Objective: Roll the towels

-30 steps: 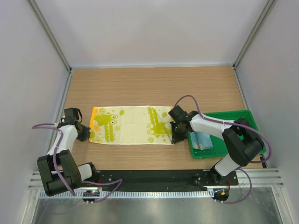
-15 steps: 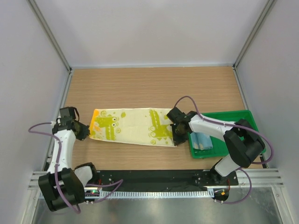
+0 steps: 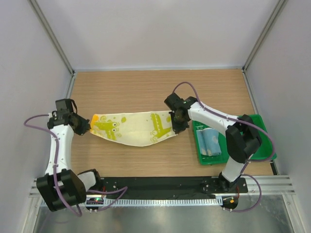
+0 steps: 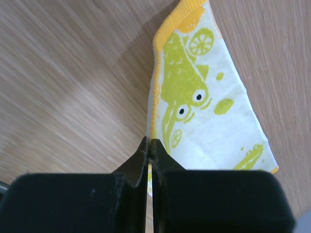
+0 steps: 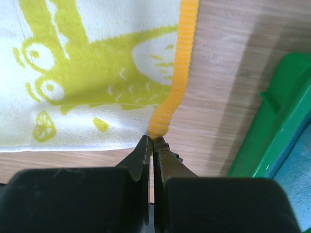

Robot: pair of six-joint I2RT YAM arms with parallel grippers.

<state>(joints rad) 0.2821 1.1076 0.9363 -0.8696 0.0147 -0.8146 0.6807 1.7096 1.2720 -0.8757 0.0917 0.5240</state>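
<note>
I've got both ends now: right gripper point(image 3: 176, 126) just clamped onto the yellow towel point(image 3: 133, 131) corner, left gripper point(image 3: 85, 127) pinching the other. It sags lifted mid-table (lay flat before), ready for re-laying.

Top view overhead, far; wrist views close, downward; share yellow towel point(image 3: 135, 129).

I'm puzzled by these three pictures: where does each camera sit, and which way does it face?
Top camera: above and behind the robot, looking down at the table; both arms show, holding the yellow towel by its ends.
Left wrist camera: on that wrist, looking past its shut left gripper at the towel's orange edge.
Right wrist camera: on that wrist, looking past its shut right gripper at the towel's other end and green tray.
Shared: both wrist views show that towel.
</note>
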